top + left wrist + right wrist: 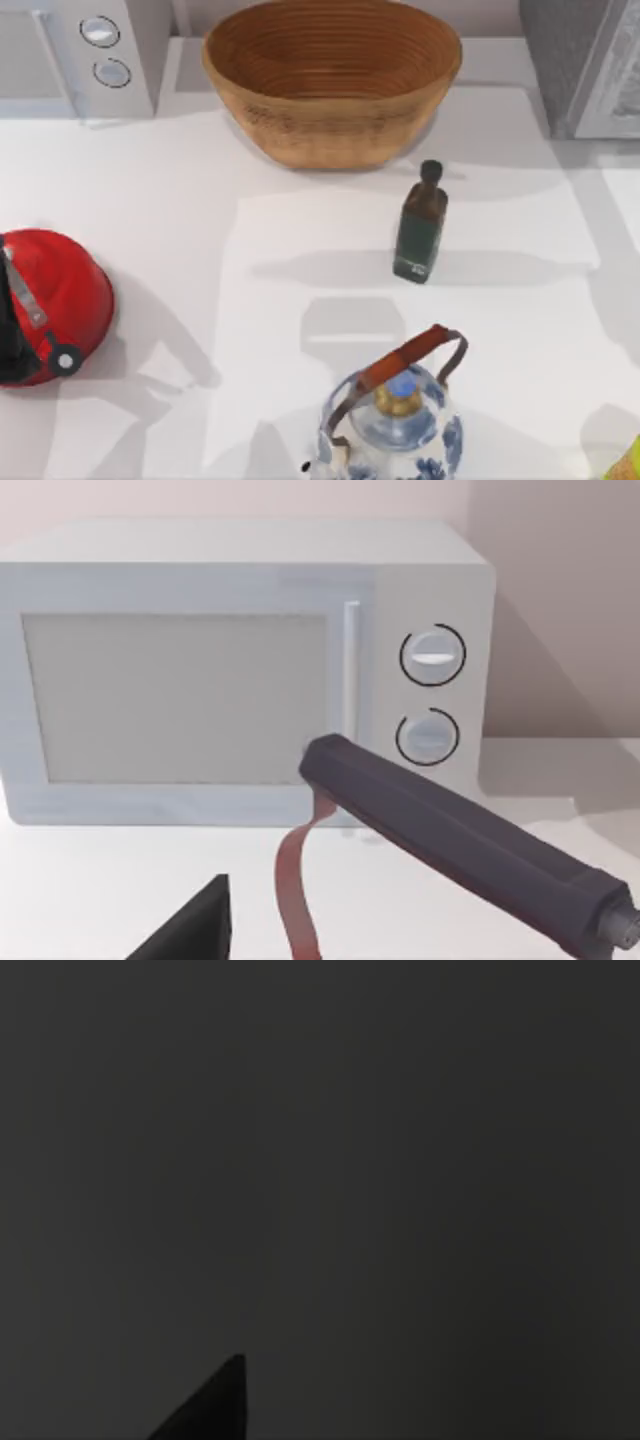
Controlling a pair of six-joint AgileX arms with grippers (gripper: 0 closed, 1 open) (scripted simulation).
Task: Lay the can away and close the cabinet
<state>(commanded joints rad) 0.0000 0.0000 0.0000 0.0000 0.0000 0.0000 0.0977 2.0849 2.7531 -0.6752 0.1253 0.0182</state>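
Standing just toward 2 o'clock from the middle of the white table, the dark green glass bottle is upright and apart from everything else. At 12 o'clock a big wicker basket sits near the far edge. A white microwave with two round knobs takes the 11 o'clock corner, and the grey cabinet the 1 o'clock corner. At 9 o'clock a red domed vessel with a black handle is cut by the picture's edge. At 6 o'clock stands a blue-and-white porcelain teapot with a brown wrapped hoop handle.

At the 5 o'clock corner a yellow-green sliver pokes in at the very edge. It may be the can, but too little of it shows to say so, or to say how it lies.

From the left wrist view, the left gripper shows as one dark wedge low in front of the microwave's closed door. Just past it runs a dark bar with a reddish strap hanging from it. Whether this gripper is released or clenched I cannot tell, nor where the can lies relative to it.

The right wrist view is dark, so I cannot tell the right gripper's state.
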